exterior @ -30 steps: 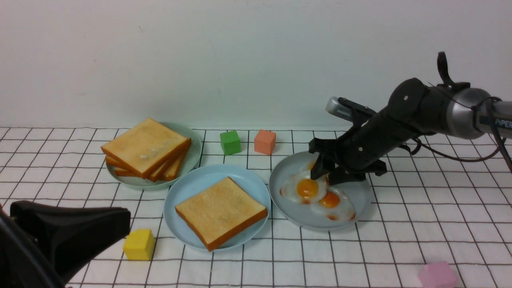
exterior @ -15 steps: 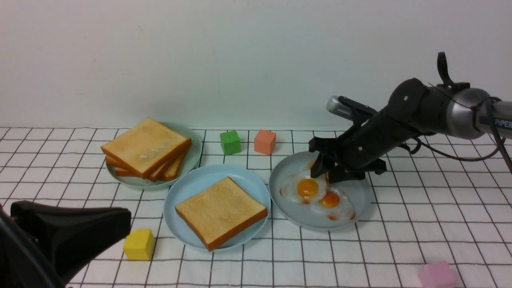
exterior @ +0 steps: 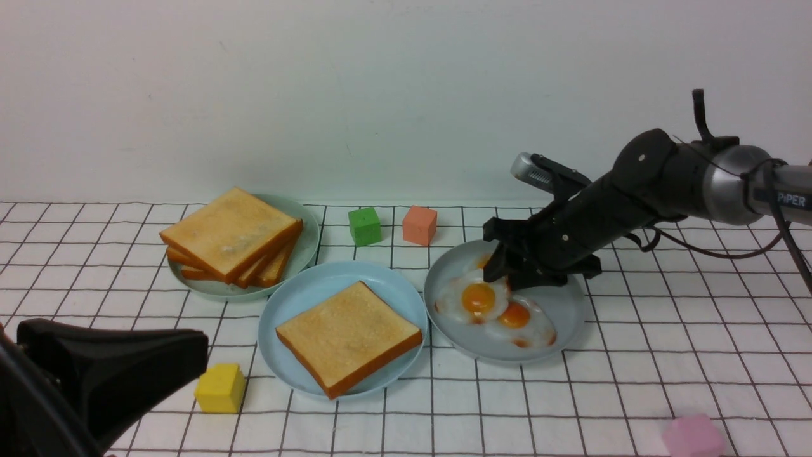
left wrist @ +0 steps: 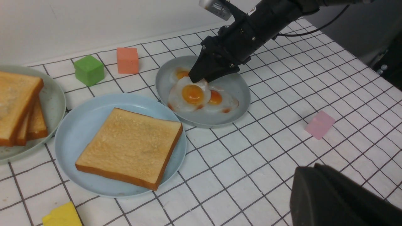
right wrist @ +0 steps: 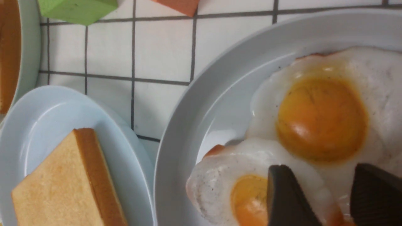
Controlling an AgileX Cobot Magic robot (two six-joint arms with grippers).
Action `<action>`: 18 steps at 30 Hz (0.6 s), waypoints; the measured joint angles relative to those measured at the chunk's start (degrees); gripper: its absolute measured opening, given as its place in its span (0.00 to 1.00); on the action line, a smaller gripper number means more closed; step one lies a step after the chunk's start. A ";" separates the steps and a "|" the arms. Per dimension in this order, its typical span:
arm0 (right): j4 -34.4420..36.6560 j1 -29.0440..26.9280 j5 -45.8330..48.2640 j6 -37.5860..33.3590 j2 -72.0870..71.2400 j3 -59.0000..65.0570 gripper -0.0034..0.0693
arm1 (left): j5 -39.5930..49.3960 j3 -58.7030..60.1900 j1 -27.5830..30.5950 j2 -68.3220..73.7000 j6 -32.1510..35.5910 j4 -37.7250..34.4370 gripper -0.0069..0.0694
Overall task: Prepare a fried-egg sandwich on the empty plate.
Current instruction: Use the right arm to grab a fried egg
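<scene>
**Gridded bench, egg pick-up under way**

White cloth ruled with dark lines covers the bench [exterior: 634, 355], set against a plain pale wall [exterior: 380, 95]. Three smooth, low-rimmed plastic plates sit close together. The green plate [exterior: 307, 244] at the back left carries a fanned toast stack [exterior: 231, 231]. The blue plate [exterior: 285, 304] in the middle carries a single toast slice [exterior: 349, 336]. The grey plate [exterior: 564, 304] to its right, rims touching or nearly so, holds three overlapping fried eggs [exterior: 477, 298].

That lone slice lies flat as the base of the sandwich, which so far has no egg and no top slice. The right gripper [right wrist: 322, 175] reaches in low over the far side of the grey plate, likely to take an egg by its thin edge. Its jaws stand apart with glossy white showing between them, so nothing is pinched yet. The left gripper [exterior: 114, 365] sits closed and raised at the near left, probably parked out of the way.

The eggs look rubbery and shiny, with domed orange yolks and browned edges. The toast is square and matte, its face speckled and its crust deep orange, much like foam. Four matte blocks lie scattered around: a green cube [exterior: 365, 226] and an orange cube [exterior: 420, 225] behind the plates, a yellow cube [exterior: 220, 388] and a pink cube [exterior: 693, 437] nearer the front.
</scene>
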 joint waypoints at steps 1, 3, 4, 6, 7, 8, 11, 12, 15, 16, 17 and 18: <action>0.04 0.00 0.25 -0.07 0.00 0.00 0.44 | 0.00 0.00 0.00 0.00 0.00 0.00 0.07; 0.24 0.00 0.96 -0.10 0.07 0.00 0.36 | 0.00 0.00 0.00 0.00 0.00 0.00 0.07; 0.24 0.00 1.15 -0.21 0.07 0.00 0.33 | 0.00 0.00 0.00 0.00 0.00 0.00 0.07; 0.24 0.00 1.52 -0.41 0.07 0.00 0.29 | 0.00 0.00 0.00 0.00 0.00 0.00 0.07; 0.38 0.00 1.86 -1.27 0.07 0.00 0.25 | 0.00 0.00 0.00 0.00 0.00 0.00 0.07; 0.38 0.00 1.98 -1.70 0.07 0.00 0.23 | 0.00 0.00 0.00 0.00 0.00 0.00 0.07; 0.44 0.00 2.27 -2.34 -0.23 0.00 0.20 | 0.00 0.00 0.00 0.00 0.00 0.00 0.07; 0.08 -0.05 2.77 -2.50 -0.91 0.00 0.19 | 0.00 0.00 0.00 0.00 0.00 0.00 0.07; -0.17 -0.51 3.94 -2.76 -2.71 0.00 0.17 | 0.00 0.00 0.00 0.00 0.00 0.00 0.07; -0.23 -0.66 4.56 -2.84 -3.36 0.00 0.16 | 0.00 0.00 0.00 0.00 0.00 0.00 0.07; -0.47 -1.00 5.53 -2.88 -4.31 0.05 0.16 | 0.00 0.00 0.00 0.00 0.00 0.13 0.07; -0.61 -1.26 6.50 -2.88 -5.35 0.05 0.16 | 0.00 0.00 0.00 0.00 0.00 0.25 0.07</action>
